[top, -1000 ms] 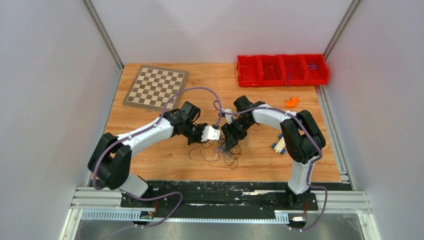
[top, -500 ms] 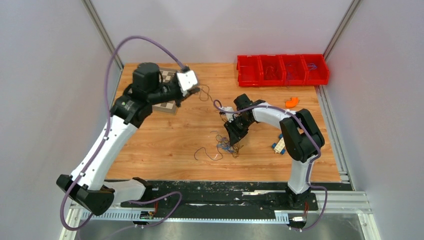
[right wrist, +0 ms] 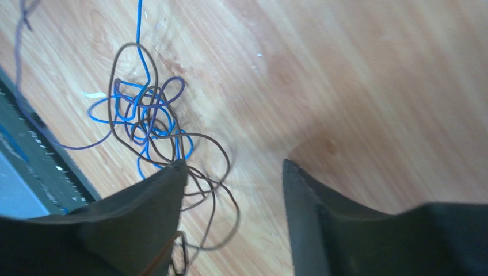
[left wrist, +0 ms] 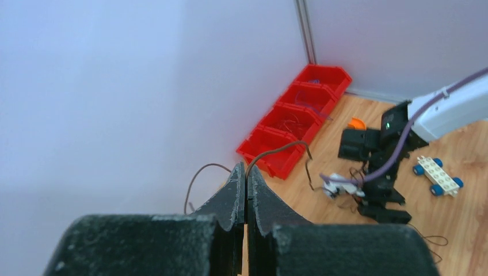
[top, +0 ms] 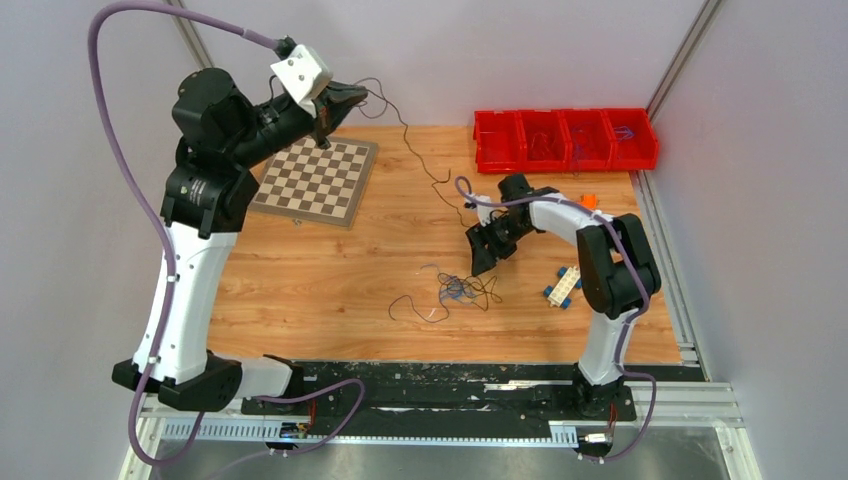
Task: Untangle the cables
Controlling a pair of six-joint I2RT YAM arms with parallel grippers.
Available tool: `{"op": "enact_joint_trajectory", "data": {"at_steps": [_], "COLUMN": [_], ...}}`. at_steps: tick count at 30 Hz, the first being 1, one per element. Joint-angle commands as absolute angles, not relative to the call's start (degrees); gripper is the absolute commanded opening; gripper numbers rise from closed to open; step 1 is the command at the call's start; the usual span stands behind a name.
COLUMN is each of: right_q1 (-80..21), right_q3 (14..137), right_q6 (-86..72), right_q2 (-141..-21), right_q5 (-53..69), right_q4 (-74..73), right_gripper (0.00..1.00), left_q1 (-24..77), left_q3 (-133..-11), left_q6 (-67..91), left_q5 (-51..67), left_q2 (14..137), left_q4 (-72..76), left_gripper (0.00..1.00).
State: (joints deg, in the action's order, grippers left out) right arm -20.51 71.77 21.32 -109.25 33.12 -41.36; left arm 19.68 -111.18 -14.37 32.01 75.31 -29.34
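Note:
My left gripper (top: pixel 352 97) is raised high over the table's back left, shut on one dark brown cable (top: pixel 408 133); the wire shows at its tips in the left wrist view (left wrist: pixel 276 150) and trails down to the right arm. The tangle of blue, purple and brown cables (top: pixel 462 290) lies on the table near the front middle; in the right wrist view it (right wrist: pixel 147 118) lies just past my left fingertip. My right gripper (top: pixel 482 259) is open and empty, just above the tangle; its jaws stand wide apart (right wrist: pixel 233 164).
A checkerboard (top: pixel 315 178) lies at the back left. Red bins (top: pixel 565 140) holding cables stand at the back right. An orange piece (top: pixel 588 200) lies by the bins. A white and blue toy block (top: pixel 562 286) lies right of the right gripper.
My left arm has lifted far up and back-left, drawing one brown cable out of the tangle. My right gripper has moved back and right, off the tangle, which stays on the table.

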Motion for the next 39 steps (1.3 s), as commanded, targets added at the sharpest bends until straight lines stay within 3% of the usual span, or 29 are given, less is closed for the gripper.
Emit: {"op": "enact_joint_trajectory", "data": {"at_steps": [1,4,13,29,30,36,37,39], "right_q1": [-13.9,-10.2,-9.9,-28.8,-29.1,-27.8,-27.4,-26.5], "right_q3": [77.9,80.6,83.4,91.8,92.9,90.0,88.9,87.7], "right_q6": [21.9,22.3,26.8,15.7,15.0,14.3,14.6,15.1], "right_q2": [-101.9,-97.7,-88.3,-96.7,-97.6,-93.9,-92.3,-89.7], "right_q5": [44.1,51.7,58.7,48.7,48.9,47.6,46.9,46.2], "right_q4": [-41.3,-41.3,-39.9,-10.7,-10.2,-8.9,-8.8,-8.5], "right_gripper": [0.74,0.87,0.95,0.96,0.89,0.06,0.01,0.0], "left_q1": [19.4,19.4,19.3,19.3,19.3,17.4,16.5,15.1], "left_q3": [-108.4,-104.2,-98.7,-100.2,-100.3,-97.9,-97.2,-94.4], "left_q6": [-11.3,-10.3,-3.8,7.7,8.8,12.1,12.6,13.3], "left_q5": [33.7,34.5,36.7,48.2,48.2,44.1,41.3,37.1], "left_q2": [76.8,76.9,78.3,82.3,82.6,83.1,82.9,82.6], "left_q4": [-28.5,-27.9,-24.4,-16.9,-16.3,-15.2,-15.2,-15.3], "left_gripper": [0.0,0.0,0.0,0.0,0.0,0.0,0.0,0.0]}}
